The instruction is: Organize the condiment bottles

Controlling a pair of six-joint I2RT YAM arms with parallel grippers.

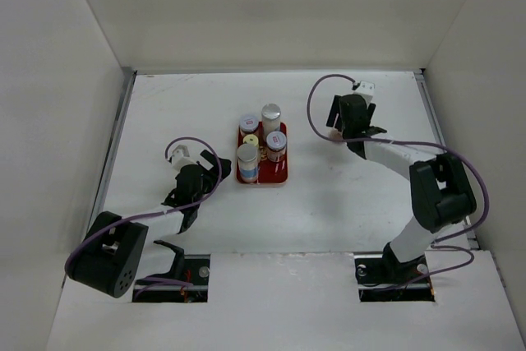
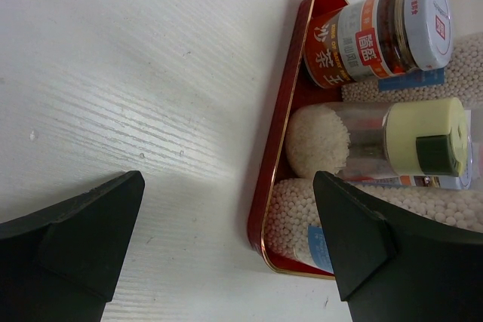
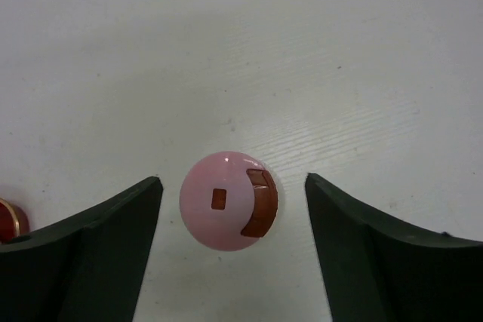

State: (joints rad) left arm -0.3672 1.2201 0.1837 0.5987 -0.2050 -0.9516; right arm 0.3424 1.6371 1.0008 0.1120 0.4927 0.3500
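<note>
Black fingers of the right gripper: set wide, one on each side of the pink-capped bottle, with clear table showing in both gaps, so nothing is gripped

- Pink-capped bottle: upright on the white table; stands alone, well apart from the red tray and to its right. The wrist is tilted, with the cap centred between the fingers, a stance that suits closing on the body below. Judged the one item not yet sorted
- Left gripper: jaws wide, empty; held low just beside the tray's left rim, facing the bottles. Probably parked there to keep the tray's other side free for the right arm
- Red tray, contents: five bottles, upright and packed close, presumably to leave room
  - lilac-capped jar, far left
  - silver-capped shaker, far right
  - yellow-green-capped shaker, middle
  - red-labelled jar, right
  - blue-labelled shaker, near left
- Bare patch of tray at the near right corner: the likely slot for the sixth
- Risk noted: a tall, narrow bottle may tip if one finger touches first
</note>
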